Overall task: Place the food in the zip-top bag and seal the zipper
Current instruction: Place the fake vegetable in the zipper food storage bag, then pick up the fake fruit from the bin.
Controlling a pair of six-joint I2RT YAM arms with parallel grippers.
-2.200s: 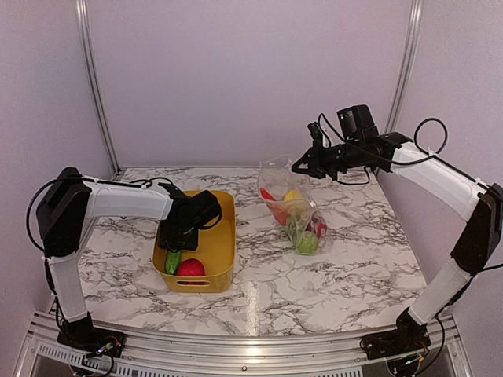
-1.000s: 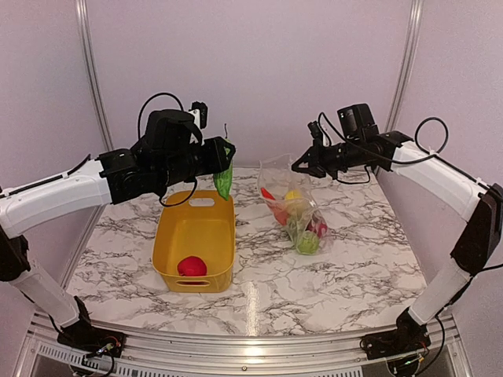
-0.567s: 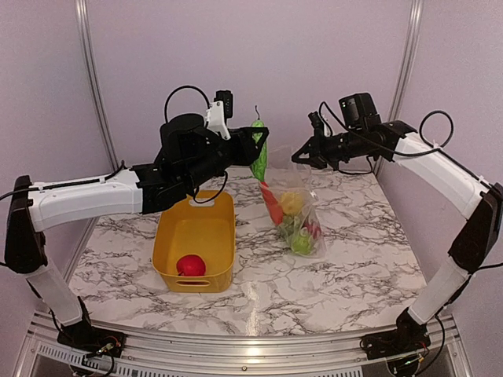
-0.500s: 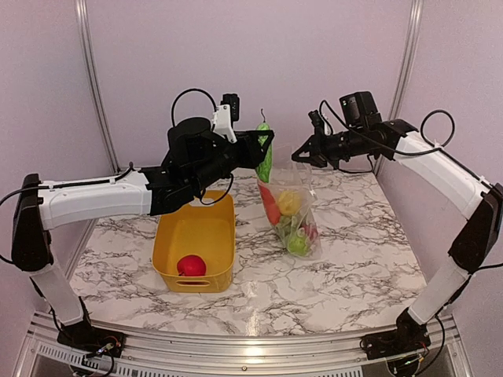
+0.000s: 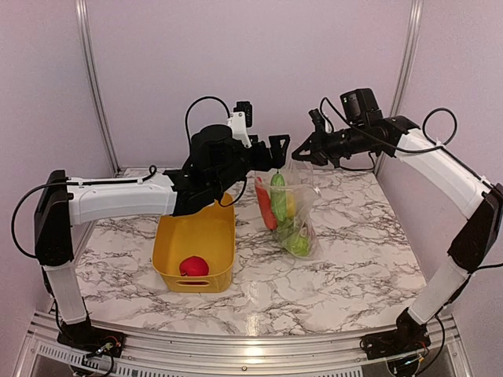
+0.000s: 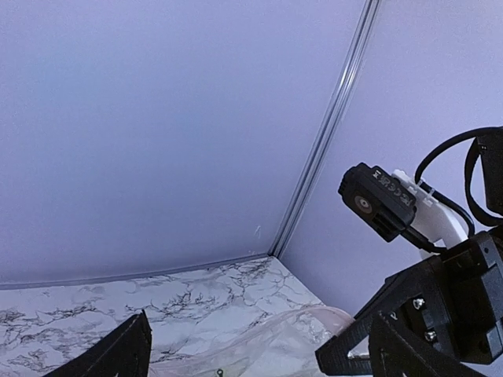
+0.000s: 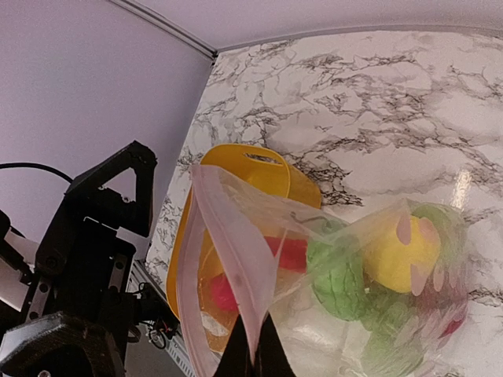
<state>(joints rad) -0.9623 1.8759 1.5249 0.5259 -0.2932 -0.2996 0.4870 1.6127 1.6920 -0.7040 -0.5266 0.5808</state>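
My right gripper is shut on the pinkish zipper at the mouth of the clear zip-top bag and holds the bag hanging upright over the table. Inside the bag are a green cucumber, an orange carrot, a yellow lemon and other green food. My left gripper is open and empty just above the bag's mouth. In the left wrist view its fingers stand wide apart over the bag's rim. A red apple lies in the yellow tub.
The yellow tub stands left of the bag on the marble table. The two grippers are close together above the bag. Purple walls with metal corner posts close in the back and sides.
My left arm lifted the cucumber out of the tub, carried it right to the bag's mouth and let go; the cucumber now lies in the bag. My right gripper raised the bag slightly.
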